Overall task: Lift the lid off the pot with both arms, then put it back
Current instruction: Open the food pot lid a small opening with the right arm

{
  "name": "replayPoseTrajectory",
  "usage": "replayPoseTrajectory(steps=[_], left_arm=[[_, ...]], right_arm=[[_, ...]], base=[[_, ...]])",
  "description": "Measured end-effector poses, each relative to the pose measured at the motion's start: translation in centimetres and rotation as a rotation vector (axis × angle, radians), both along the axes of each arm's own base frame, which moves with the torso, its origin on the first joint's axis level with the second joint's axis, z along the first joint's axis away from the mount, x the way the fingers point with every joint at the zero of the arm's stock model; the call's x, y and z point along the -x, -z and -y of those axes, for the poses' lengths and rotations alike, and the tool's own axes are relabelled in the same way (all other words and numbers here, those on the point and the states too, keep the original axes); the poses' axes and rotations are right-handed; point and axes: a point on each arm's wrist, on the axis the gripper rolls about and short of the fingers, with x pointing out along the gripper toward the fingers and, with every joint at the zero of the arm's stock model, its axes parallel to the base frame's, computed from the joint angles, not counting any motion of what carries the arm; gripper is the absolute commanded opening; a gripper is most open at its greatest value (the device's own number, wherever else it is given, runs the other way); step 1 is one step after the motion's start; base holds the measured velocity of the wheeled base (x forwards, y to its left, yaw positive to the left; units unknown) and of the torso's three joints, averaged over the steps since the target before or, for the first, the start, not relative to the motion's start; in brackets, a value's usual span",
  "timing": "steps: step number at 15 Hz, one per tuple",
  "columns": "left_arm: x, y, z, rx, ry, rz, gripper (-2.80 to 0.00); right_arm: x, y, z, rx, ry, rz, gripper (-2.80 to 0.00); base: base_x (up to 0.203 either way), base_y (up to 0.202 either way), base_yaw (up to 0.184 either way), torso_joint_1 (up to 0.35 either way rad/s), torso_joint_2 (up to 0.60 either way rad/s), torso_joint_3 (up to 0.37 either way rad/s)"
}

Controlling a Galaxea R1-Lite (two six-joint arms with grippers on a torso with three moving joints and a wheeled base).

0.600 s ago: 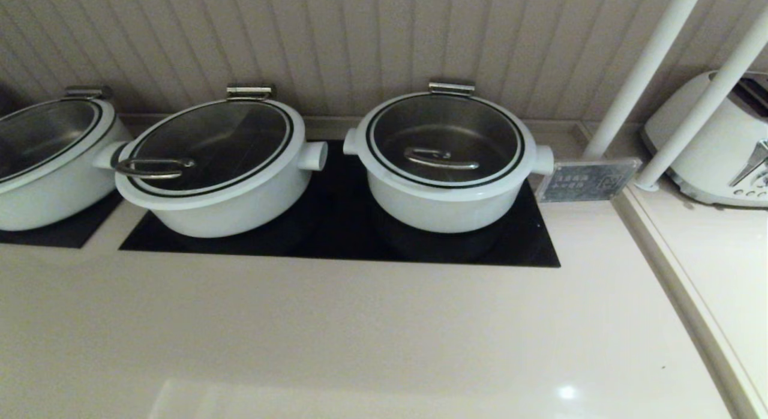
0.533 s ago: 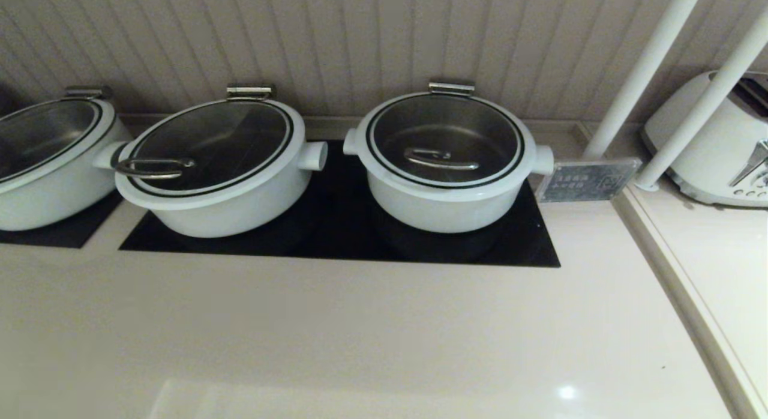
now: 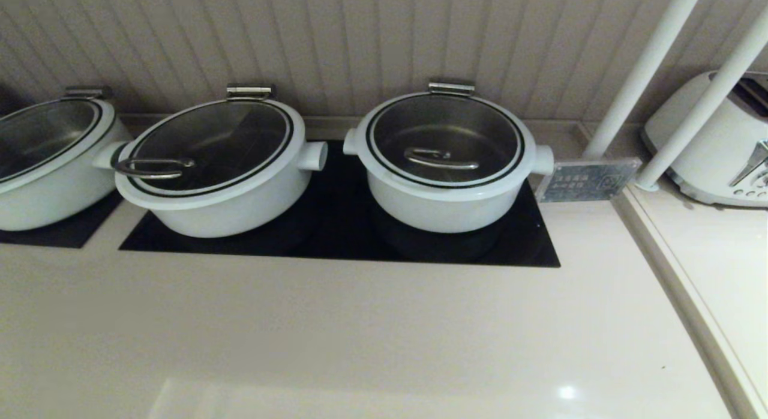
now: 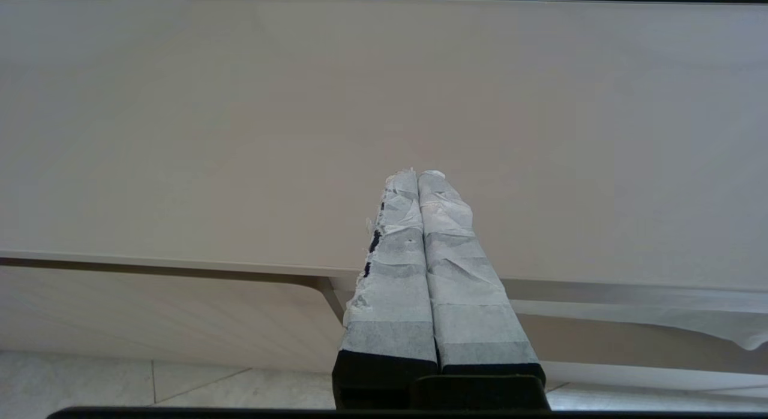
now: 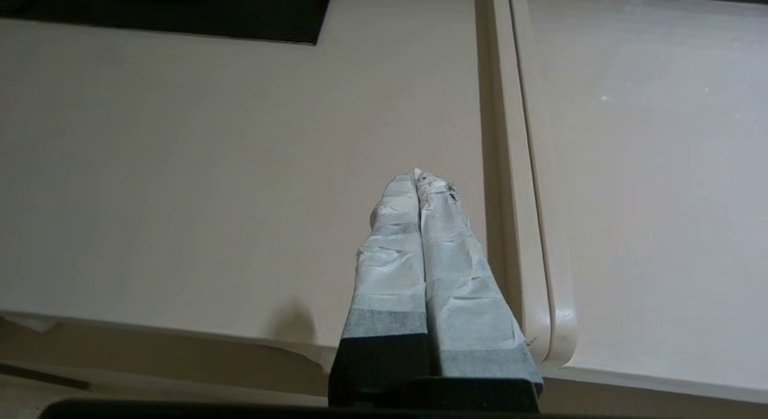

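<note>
Head view shows the lid (image 3: 445, 140) seated on the pot (image 3: 444, 194), at the table's (image 3: 360, 323) back on a black panel (image 3: 336, 239). Both claws hover over the table's near edge, left claw (image 4: 418, 174) and right claw (image 5: 417, 174) clenched empty.

We see the pot (image 3: 447, 185) at centre frame on a cooktop panel (image 3: 336, 239), with the lid (image 3: 445, 140) seated on it. A wider pot (image 3: 216, 173) sits to its left, a third pot (image 3: 48, 161) at the left edge. A sign (image 3: 588, 179) lies right of the pot; a toaster (image 3: 714, 143) sits at far right, behind two poles (image 3: 648, 65).
</note>
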Motion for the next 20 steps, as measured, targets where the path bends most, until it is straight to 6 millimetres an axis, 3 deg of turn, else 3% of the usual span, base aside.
replayPoseTrajectory(steps=[5, 9, 12, 16, 20], left_arm=[[0.0, 0.0, 0.0, 0.0, 0.0, 0.0, -2.8], [0.0, 0.0, 0.0, 0.0, 0.0, 0.0, -2.8], [0.0, 0.0, 0.0, 0.0, 0.0, 0.0, -2.8], [0.0, 0.0, 0.0, 0.0, 0.0, 0.0, -2.8], [0.0, 0.0, 0.0, 0.0, 0.0, 0.0, -2.8]], right_arm=[[0.5, -1.4, 0.0, -0.001, -0.022, 0.046, -2.8], [1.3, -4.5, -0.1, 0.0, -0.05, 0.066, -2.8], [0.5, -7.4, -0.1, -0.001, -0.082, 0.072, -2.8], [-3.6, -11.8, -0.3, -0.005, -0.157, 0.096, -2.8], [-9.9, -15.6, -1.3, 0.001, -0.353, 0.139, -2.8]], base=[[0.0, 0.0, 0.0, 0.0, 0.0, 0.0], [0.0, 0.0, 0.0, 0.0, 0.0, 0.0], [0.0, 0.0, 0.0, 0.0, 0.0, 0.0], [0.0, 0.0, 0.0, 0.0, 0.0, 0.0], [0.0, 0.0, 0.0, 0.0, 0.0, 0.0]])
